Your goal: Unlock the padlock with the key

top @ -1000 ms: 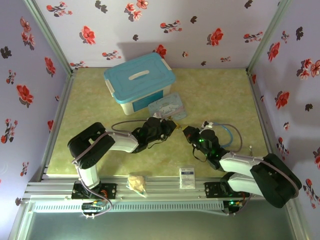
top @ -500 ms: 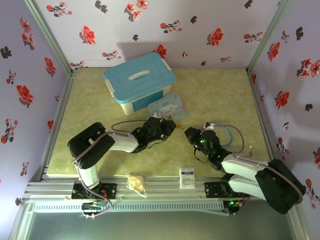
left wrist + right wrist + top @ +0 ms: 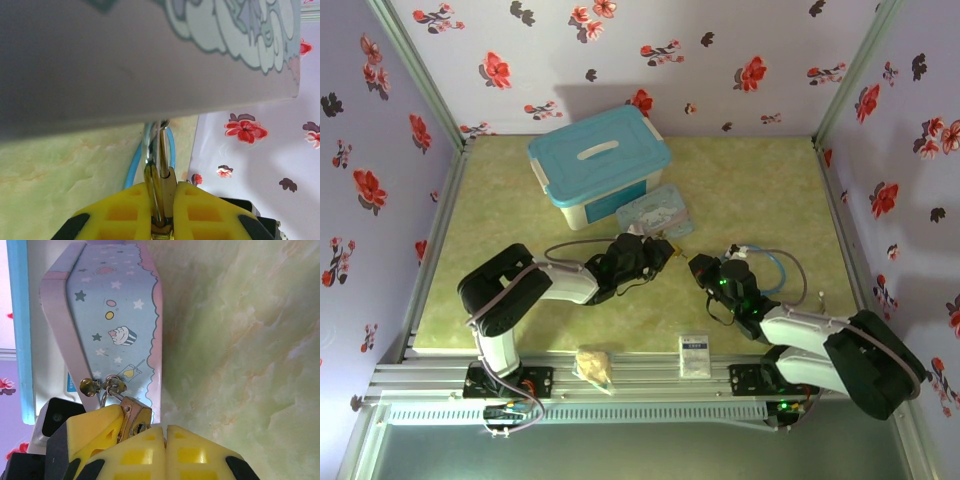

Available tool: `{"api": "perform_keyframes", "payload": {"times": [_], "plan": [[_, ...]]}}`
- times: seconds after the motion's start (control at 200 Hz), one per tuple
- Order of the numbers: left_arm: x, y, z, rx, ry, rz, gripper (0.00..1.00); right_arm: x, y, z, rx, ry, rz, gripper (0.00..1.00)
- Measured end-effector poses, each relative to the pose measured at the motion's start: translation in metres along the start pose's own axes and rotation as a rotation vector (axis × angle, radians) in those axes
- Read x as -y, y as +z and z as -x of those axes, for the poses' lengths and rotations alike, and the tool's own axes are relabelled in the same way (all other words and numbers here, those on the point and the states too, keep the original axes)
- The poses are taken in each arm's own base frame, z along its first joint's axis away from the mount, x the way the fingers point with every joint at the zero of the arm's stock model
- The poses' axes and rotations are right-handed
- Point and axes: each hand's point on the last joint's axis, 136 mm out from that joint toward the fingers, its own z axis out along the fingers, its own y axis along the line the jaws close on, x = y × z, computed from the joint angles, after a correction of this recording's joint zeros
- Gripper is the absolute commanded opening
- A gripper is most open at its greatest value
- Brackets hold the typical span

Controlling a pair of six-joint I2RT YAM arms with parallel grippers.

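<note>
Top view: located left claw (image 3: 658, 250) and right claw (image 3: 697, 266) tip to tip near the middle of the tabletop (image 3: 520, 220), just in front of the pale blue tin (image 3: 656, 212). Could not resolve the lock from up there: too small, tucked under both claws.

Right wrist view: found the padlock (image 3: 134, 416) hanging by its shackle from the tin's clasp, brass body tilted, keyhole end toward the camera. Noted one yellow finger (image 3: 97, 427) of the left claw pressed against the side of the body. Recorded right claw fully closed, pads together, tips right at the keyhole end. Cannot tell about anything pinched between those pads; cannot make out the key.

Left wrist view: confirmed left claw clamped on the padlock, body edge-on between the pads, silvery shackle rising to the tin's lower edge. Also caught a loop of blue tube lying on the tabletop behind, out of focus.

Elsewhere from the top: logged blue-lidded box (image 3: 600, 165) toward the far edge, left of centre, just beside the tin; white packet (image 3: 695, 355) and tan bag (image 3: 592, 365) at the near edge.
</note>
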Motion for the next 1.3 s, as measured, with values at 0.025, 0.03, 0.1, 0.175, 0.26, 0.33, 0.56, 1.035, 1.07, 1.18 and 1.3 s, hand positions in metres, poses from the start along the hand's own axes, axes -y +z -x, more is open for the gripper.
{"api": "perform_keyframes", "payload": {"times": [0.025, 0.03, 0.1, 0.175, 0.26, 0.33, 0.56, 1.035, 1.07, 1.18, 1.3], "plan": [[-0.0001, 0.0005, -0.0001, -0.001, -0.001, -0.002, 0.0, 0.0009, 0.0009, -0.0005, -0.001, 0.0, -0.002, 0.0], [-0.0003, 0.0006, -0.0001, -0.001, -0.001, -0.002, 0.0, 0.0012, 0.0013, -0.0008, -0.002, -0.001, -0.003, 0.0], [-0.0007, 0.0022, -0.0008, -0.005, -0.008, -0.006, 0.0, 0.0032, 0.0042, -0.0025, -0.006, -0.002, -0.005, 0.0], [-0.0008, 0.0026, -0.0012, -0.007, -0.012, -0.006, 0.0, 0.0039, 0.0065, -0.0032, -0.006, -0.002, -0.003, 0.0], [-0.0006, 0.0026, -0.0012, -0.007, -0.012, -0.007, 0.0, 0.0011, 0.0068, -0.0036, -0.005, -0.003, 0.009, 0.0], [0.0003, 0.0027, -0.0011, -0.006, -0.011, -0.01, 0.0, -0.0003, 0.0064, -0.0042, -0.006, -0.004, 0.013, 0.0], [0.0002, 0.0027, -0.0009, -0.005, -0.01, -0.009, 0.0, -0.0004, 0.0, -0.0003, 0.011, -0.005, -0.001, 0.0], [0.0001, 0.0024, 0.0034, 0.005, -0.011, -0.01, 0.0, -0.0032, 0.0026, -0.0017, 0.015, -0.007, 0.017, 0.0], [0.0001, 0.0024, 0.0034, 0.005, -0.011, -0.01, 0.0, -0.0033, 0.0036, -0.0017, 0.016, -0.006, 0.022, 0.0], [-0.0003, 0.0024, 0.0033, 0.004, -0.011, -0.008, 0.0, -0.0028, 0.0036, -0.0019, 0.026, 0.001, 0.047, 0.0], [-0.0021, 0.0023, 0.0032, 0.004, -0.011, -0.001, 0.0, -0.0055, 0.001, -0.001, 0.034, -0.002, 0.059, 0.0]]}}
